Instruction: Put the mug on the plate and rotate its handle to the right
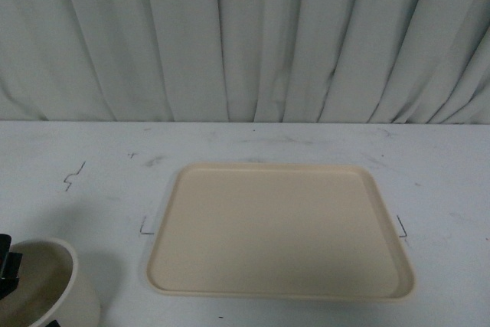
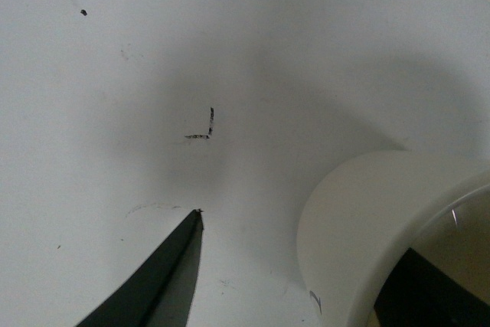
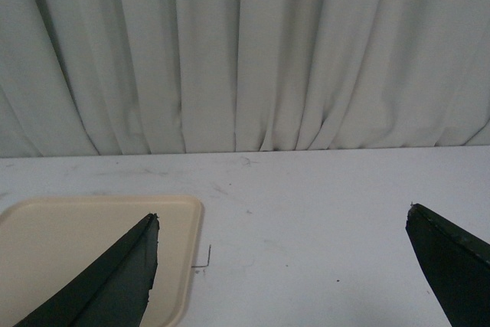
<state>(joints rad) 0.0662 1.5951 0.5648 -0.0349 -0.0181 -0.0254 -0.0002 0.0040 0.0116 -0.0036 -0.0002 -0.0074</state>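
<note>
1. The mug (image 1: 46,289) is at the near left corner of the tabletop (image 1: 429,166), left of the plate (image 1: 279,227) and not touching it.
2. The left hand (image 2: 302,239) is spread across the mug's wall: one finger (image 2: 429,292) is inside, and the other finger (image 2: 161,273) is outside, apart from the wall.
3. The right hand (image 3: 283,212) is spread wide and holds nothing. It is over the tabletop beside the plate's corner.

mug (image 1: 46,289) near-left on table (image 1: 444,174) | plate (image 1: 279,227) centre, right of mug | curtain (image 1: 245,36) behind table
</note>
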